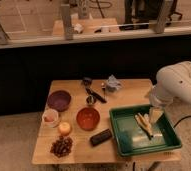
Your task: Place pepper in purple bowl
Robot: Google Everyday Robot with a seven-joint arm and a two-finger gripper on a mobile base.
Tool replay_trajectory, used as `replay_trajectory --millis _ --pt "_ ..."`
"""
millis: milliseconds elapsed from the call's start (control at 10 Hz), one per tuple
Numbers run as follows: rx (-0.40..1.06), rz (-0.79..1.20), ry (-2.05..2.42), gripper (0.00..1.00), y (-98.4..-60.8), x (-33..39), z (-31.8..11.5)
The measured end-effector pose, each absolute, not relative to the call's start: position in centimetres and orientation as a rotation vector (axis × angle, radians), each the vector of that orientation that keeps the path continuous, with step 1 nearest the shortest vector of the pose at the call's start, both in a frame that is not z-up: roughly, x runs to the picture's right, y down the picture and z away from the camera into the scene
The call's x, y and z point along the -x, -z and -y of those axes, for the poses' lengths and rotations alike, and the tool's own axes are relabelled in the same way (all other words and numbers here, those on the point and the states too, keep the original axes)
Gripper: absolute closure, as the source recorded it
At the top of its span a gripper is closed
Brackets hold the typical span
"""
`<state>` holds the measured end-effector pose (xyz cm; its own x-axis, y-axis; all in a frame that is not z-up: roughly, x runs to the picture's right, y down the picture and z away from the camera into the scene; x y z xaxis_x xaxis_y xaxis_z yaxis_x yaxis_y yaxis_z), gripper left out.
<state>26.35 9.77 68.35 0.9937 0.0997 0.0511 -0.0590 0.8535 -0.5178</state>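
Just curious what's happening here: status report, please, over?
Gripper over green tray, far right. Pepper on table, not in purple bowl. Orange-red bowl close beside pepper.

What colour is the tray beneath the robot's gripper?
Green; the gripper hangs over the tray, clearest in the camera view.

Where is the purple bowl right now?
The purple bowl sits at the left of the table, just behind the white bowl. The gripper is far right, over the green tray.
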Motion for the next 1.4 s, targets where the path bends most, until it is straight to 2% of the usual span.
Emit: replay_trajectory --millis 1000,1400 --pt "0.482 0.544 -0.058 0.20 -69.0 -3.1 -3.8" --pt "0.490 0.560 -0.046 0.20 -68.9 -1.9 -3.7"
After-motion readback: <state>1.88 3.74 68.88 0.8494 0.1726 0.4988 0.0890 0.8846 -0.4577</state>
